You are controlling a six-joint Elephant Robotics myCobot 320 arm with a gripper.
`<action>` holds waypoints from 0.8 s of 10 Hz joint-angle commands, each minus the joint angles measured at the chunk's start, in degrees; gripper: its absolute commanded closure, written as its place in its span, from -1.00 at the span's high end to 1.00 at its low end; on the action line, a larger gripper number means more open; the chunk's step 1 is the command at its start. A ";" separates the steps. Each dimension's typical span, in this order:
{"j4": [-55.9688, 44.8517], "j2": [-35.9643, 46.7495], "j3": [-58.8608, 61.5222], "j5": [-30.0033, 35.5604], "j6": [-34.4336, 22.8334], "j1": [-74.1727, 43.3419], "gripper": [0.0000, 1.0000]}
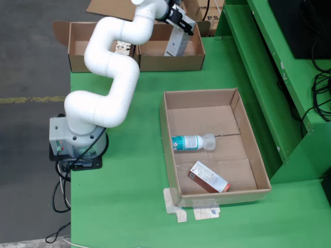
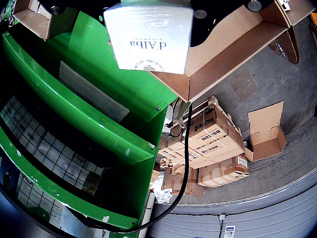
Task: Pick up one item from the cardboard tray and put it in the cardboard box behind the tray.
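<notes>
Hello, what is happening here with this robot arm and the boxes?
A white robot arm is moving items from the cardboard tray to a cardboard box behind it. Its pincer holds a white carton labelled "d'Alba" over that box; it is not released yet. In the overhead view, a bottle and a small red and white box lie in the tray. Another cardboard box stands to the left.

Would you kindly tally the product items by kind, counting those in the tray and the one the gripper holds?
Bottles: 1, the bottle in the cardboard tray.
Cartons: 2, the red-ended carton in the tray and the white carton in the gripper.
Total: 3
</notes>
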 commanded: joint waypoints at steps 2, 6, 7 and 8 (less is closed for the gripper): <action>0.67 1.78 1.75 -1.76 -0.61 -0.54 -0.60; 0.67 1.78 1.75 -1.76 -0.60 -0.54 0.20; 0.67 1.78 1.75 -1.76 -0.62 -0.54 0.40; 0.67 1.78 1.75 -1.76 -0.62 -0.54 0.60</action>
